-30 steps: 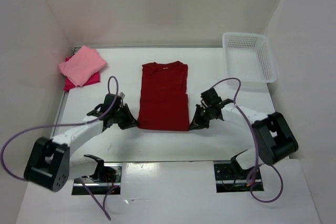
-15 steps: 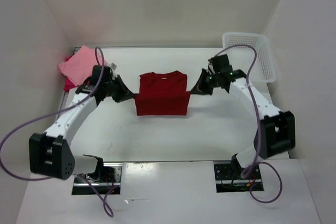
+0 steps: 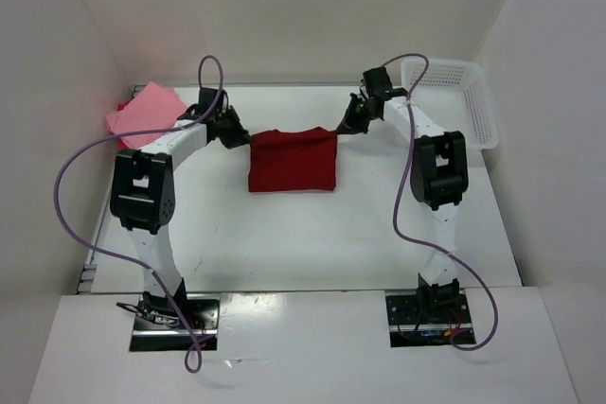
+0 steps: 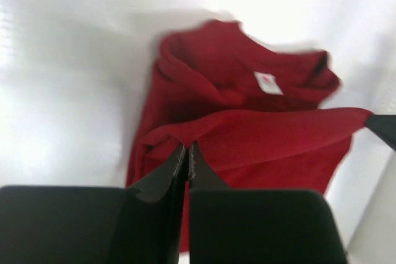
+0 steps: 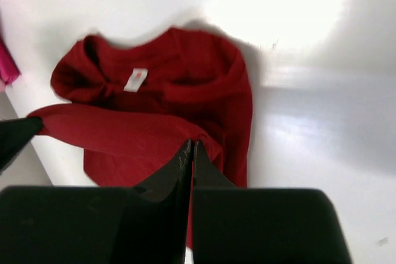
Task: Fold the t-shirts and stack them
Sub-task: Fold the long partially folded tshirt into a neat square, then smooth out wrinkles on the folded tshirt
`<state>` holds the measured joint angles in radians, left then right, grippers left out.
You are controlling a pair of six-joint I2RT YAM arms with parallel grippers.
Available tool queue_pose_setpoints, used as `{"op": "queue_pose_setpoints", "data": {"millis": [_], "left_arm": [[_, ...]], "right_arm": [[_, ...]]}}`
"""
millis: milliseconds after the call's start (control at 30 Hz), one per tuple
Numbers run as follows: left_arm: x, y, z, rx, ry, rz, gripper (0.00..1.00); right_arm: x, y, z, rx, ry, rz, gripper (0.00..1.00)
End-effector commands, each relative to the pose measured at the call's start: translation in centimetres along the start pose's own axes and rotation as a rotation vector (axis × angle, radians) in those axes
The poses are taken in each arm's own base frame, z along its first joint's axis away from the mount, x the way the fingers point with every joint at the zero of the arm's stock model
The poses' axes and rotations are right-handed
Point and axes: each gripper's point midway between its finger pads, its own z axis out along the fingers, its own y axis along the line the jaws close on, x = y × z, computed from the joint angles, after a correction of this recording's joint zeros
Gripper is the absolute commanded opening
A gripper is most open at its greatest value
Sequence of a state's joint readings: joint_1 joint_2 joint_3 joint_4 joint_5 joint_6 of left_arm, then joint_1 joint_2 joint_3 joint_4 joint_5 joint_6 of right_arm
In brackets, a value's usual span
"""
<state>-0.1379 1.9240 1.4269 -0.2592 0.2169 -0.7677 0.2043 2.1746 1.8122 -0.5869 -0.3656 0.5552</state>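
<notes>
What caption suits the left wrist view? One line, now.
Left pincer shut on a corner of the dark crimson t-shirt, hem stretched taut near its white label.

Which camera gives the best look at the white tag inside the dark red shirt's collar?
The right wrist view: the tag is sharp and uncovered in the collar of the dark red shirt. The left wrist view shows it blurrier; the top view doesn't show it.

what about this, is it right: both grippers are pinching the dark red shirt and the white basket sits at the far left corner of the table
Not quite. The top view shows the white basket at the far right corner; the far left corner holds a pink shirt. The rest stands: the left gripper and right gripper are both shut on the dark red shirt.
</notes>
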Motion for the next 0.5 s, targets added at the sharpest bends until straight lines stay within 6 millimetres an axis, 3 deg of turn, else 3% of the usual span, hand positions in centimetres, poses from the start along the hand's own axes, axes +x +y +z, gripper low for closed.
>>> {"op": "queue_pose_setpoints", "data": {"millis": [0, 67, 133, 167, 200, 267, 333, 367, 400, 433, 467], "left_arm": [[-3.8, 0.6, 1.4, -0.022, -0.112, 0.002, 0.05], [-4.9, 0.9, 2.2, -0.028, -0.132, -0.018, 0.1], [-5.8, -0.3, 2.3, 0.019, -0.149, -0.031, 0.17], [-6.3, -0.8, 1.9, 0.035, -0.168, -0.026, 0.22], [-7.3, -2.1, 1.3, 0.079, -0.204, -0.027, 0.36], [-8.1, -3.6, -0.3, 0.12, -0.234, -0.035, 0.44], [-9.0, -5.1, -1.9, 0.165, -0.269, -0.029, 0.48], [-8.8, -5.6, -2.4, 0.194, -0.265, -0.021, 0.48], [-8.2, -5.7, -2.6, 0.204, -0.247, -0.028, 0.48], [-6.8, -6.6, -2.6, 0.227, -0.215, -0.014, 0.48], [-4.8, -6.6, -1.9, 0.234, -0.162, -0.008, 0.46]], "right_arm": [[-4.1, 0.2, 0.4, 0.009, -0.099, -0.035, 0.0], [-5.1, 0.7, 0.7, -0.001, -0.112, -0.03, 0.04], [-5.9, 0.4, 1.1, 0.002, -0.119, -0.014, 0.1], [-5.7, 0.1, 1.5, 0.007, -0.11, -0.011, 0.2], [-6.1, 0.6, 1.0, -0.005, -0.128, -0.018, 0.25], [-6.4, 1.4, 0.2, -0.023, -0.139, -0.015, 0.36], [-7.2, 3.0, -1.7, -0.055, -0.171, -0.032, 0.41], [-7.0, 3.1, -2.4, -0.054, -0.171, -0.05, 0.45], [-5.6, 3.2, -2.3, -0.048, -0.145, -0.052, 0.46], [-5.7, 4.2, -4.3, -0.066, -0.175, -0.079, 0.46], [-4.4, 5.3, -4.6, -0.081, -0.167, -0.1, 0.45]]}}
